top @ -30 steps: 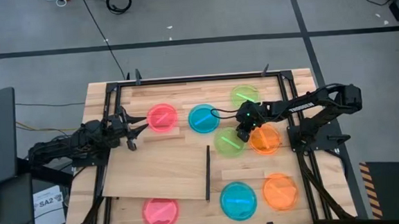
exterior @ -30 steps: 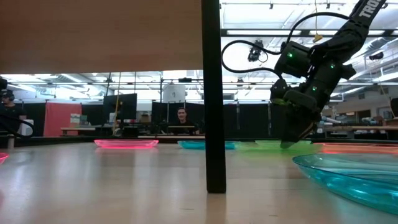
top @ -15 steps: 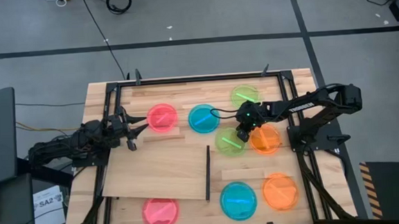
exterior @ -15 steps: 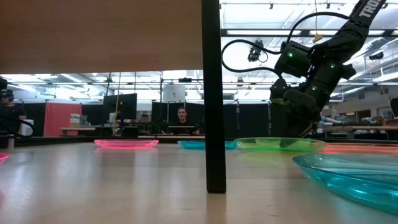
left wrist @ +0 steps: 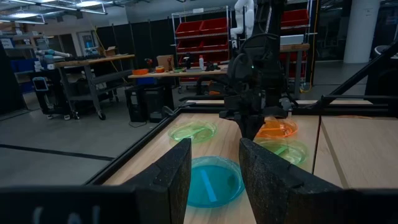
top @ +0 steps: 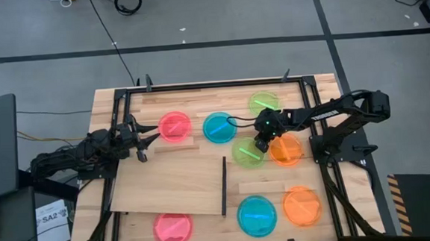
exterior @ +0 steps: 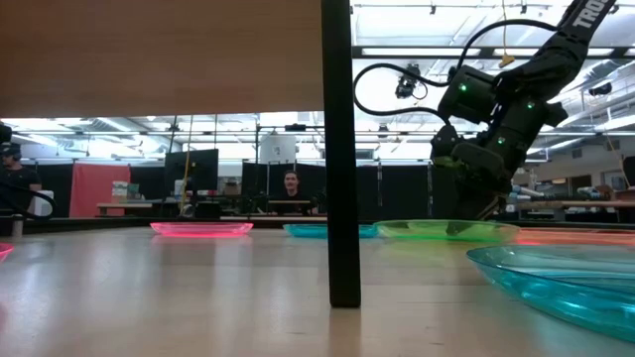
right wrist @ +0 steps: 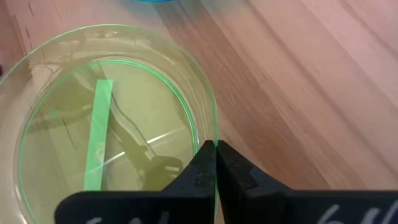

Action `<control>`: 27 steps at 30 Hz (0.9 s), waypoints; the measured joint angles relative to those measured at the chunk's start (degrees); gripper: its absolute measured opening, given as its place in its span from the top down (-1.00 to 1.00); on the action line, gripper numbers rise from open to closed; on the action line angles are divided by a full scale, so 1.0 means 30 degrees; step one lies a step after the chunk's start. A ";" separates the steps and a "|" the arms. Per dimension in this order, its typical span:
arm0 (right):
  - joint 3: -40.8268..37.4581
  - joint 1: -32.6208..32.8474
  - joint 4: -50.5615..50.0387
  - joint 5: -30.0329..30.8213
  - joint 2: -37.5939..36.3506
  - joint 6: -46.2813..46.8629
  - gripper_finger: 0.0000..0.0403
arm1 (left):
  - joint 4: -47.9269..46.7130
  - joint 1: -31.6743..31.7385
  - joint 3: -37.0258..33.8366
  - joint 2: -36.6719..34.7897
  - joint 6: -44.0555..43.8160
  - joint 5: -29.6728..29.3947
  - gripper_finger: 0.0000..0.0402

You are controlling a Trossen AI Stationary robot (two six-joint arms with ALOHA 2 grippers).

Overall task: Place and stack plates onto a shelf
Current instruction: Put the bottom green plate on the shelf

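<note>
Eight translucent plates lie about the table. My right gripper (top: 262,143) is shut on a green plate (top: 245,152), which also shows in the low view as the green plate (exterior: 442,230) and in the right wrist view as the green plate (right wrist: 106,124). An orange plate (top: 286,150) lies just to its right. The shelf (top: 170,184) is a pale panel with a black strip (top: 223,186) on its right edge. My left gripper (top: 143,144) waits open beside a pink plate (top: 174,127) at the table's left; in the left wrist view the left gripper (left wrist: 214,180) faces across the table. My right gripper pinches the green plate's rim (right wrist: 214,134) on its right side between the two fingers, one inside the rim and one outside. The fingers come from above, slanting in from the table's right. The plate sits nearly level, raised a little at the held side (exterior: 486,228).
A blue plate (top: 219,128) and a second green plate (top: 263,102) lie toward the far side. A pink plate (top: 173,229), a blue plate (top: 257,216) and an orange plate (top: 302,205) lie along the near edge. The black strip (exterior: 337,149) stands upright in the low view.
My right gripper has closed on the green plate. The plate lay flat and thin on the table a second ago and now stands a little higher with its rim showing. Nothing has moved in the last half second.
</note>
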 joint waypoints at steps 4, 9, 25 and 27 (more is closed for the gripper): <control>0.0000 -0.0480 0.0000 -0.0503 -0.0008 0.0007 0.97 | -0.0003 0.0005 0.0000 -0.0007 0.0003 0.0000 0.29; -0.0007 -0.1032 -0.0143 -0.0976 -0.0511 -0.0063 0.97 | -0.0003 -0.0002 0.0000 -0.0007 -0.0001 0.0000 0.29; -0.0007 -0.2556 -0.0039 -0.0940 -0.4319 -0.0192 0.96 | -0.0003 0.0005 0.0000 0.0000 0.0003 0.0000 0.29; -0.0007 -0.2746 -0.0032 -0.0940 -0.4895 -0.0368 0.96 | -0.0003 0.0005 0.0000 0.0000 0.0000 0.0000 0.29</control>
